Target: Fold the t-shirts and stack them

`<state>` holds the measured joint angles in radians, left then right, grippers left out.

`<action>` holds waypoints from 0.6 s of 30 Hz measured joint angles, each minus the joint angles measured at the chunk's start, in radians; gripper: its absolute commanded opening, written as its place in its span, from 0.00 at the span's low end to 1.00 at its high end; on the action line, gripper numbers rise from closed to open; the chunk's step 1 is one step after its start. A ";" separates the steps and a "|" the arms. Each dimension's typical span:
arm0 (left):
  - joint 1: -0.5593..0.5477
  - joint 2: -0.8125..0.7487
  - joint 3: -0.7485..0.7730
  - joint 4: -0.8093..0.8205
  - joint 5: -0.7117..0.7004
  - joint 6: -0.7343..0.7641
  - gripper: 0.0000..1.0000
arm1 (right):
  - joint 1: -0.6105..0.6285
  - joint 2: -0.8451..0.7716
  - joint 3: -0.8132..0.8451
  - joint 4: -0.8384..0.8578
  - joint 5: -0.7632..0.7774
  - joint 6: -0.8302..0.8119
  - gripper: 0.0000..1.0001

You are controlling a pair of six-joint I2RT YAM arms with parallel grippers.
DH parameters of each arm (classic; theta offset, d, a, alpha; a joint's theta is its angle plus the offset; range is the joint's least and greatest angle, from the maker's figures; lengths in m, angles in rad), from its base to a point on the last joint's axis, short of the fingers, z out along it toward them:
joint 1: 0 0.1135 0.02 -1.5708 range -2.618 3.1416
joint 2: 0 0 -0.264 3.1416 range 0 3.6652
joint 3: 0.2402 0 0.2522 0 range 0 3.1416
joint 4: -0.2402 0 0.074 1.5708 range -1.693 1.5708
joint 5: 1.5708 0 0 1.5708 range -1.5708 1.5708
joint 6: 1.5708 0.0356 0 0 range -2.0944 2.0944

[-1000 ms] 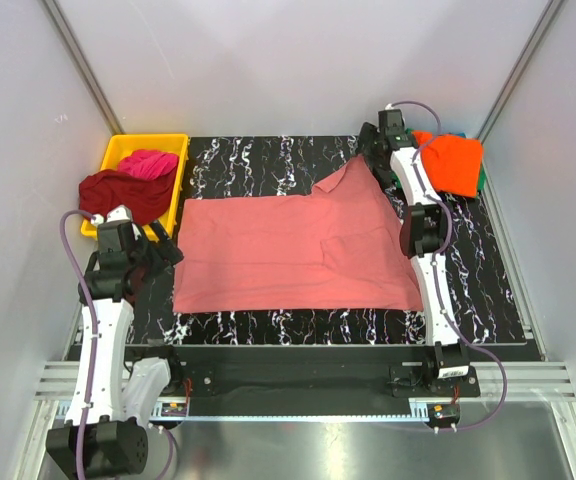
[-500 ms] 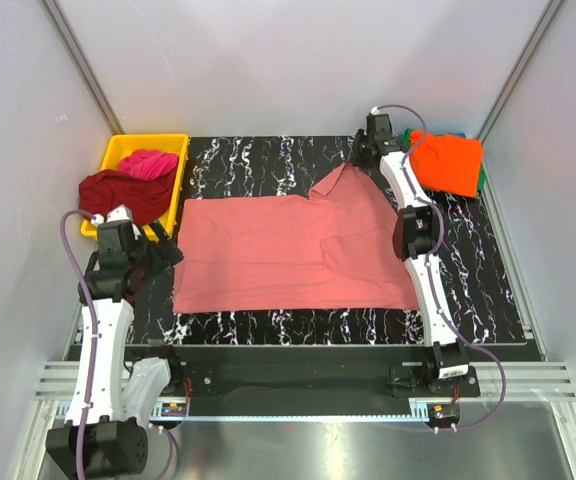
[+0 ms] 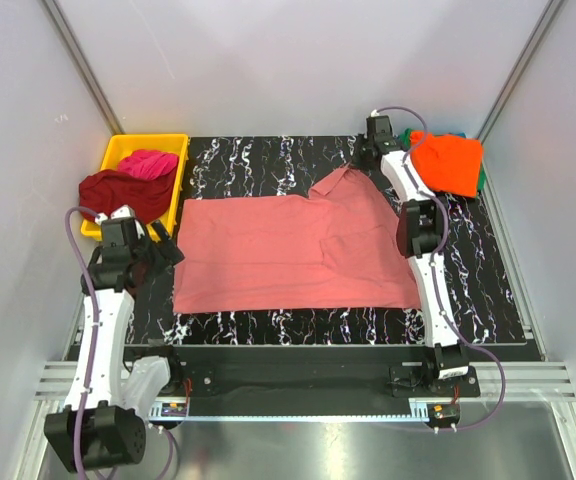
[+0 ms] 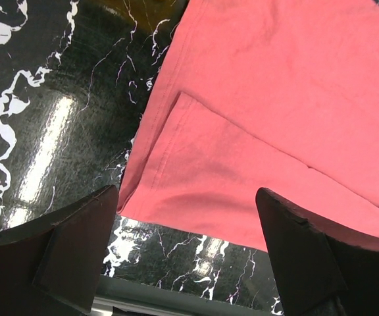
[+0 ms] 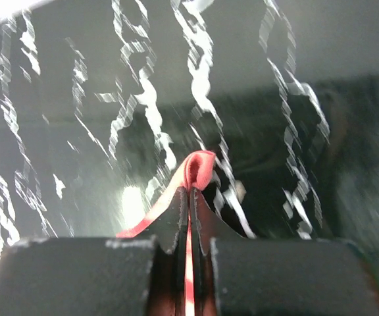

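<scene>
A large salmon-pink t-shirt lies spread across the black marbled table. My right gripper is at the shirt's far right corner, shut on a pinched fold of the pink cloth, and that corner rises to a peak. My left gripper hangs open over the shirt's near left corner, with nothing between its fingers. A folded orange t-shirt rests on a green one at the far right. Dark red and magenta t-shirts are heaped at the yellow tray.
The yellow plastic tray stands at the far left corner, with the dark red shirt spilling over its left rim. Grey walls close in the table on three sides. Bare marbled surface shows behind the pink shirt.
My right gripper has gone from open to shut, pinching the pink shirt's far right corner. The left arm shifted only slightly.
</scene>
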<state>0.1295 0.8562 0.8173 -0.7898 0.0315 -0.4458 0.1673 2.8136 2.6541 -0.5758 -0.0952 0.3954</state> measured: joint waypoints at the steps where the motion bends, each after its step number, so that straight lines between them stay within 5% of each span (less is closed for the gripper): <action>1: -0.003 0.011 0.000 0.002 0.000 -0.002 0.91 | -0.001 -0.038 -0.055 0.000 0.009 -0.005 0.00; 7: -0.114 0.129 0.039 0.040 -0.047 -0.061 0.92 | -0.037 -0.269 -0.373 0.010 0.050 -0.019 0.00; 18: -0.179 0.752 0.497 0.137 -0.126 -0.120 0.89 | -0.105 -0.526 -0.619 0.055 0.115 -0.022 0.00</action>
<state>-0.0490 1.6077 1.3148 -0.6525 -0.0944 -0.5659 0.0628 2.2875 2.0354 -0.5205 0.0200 0.3737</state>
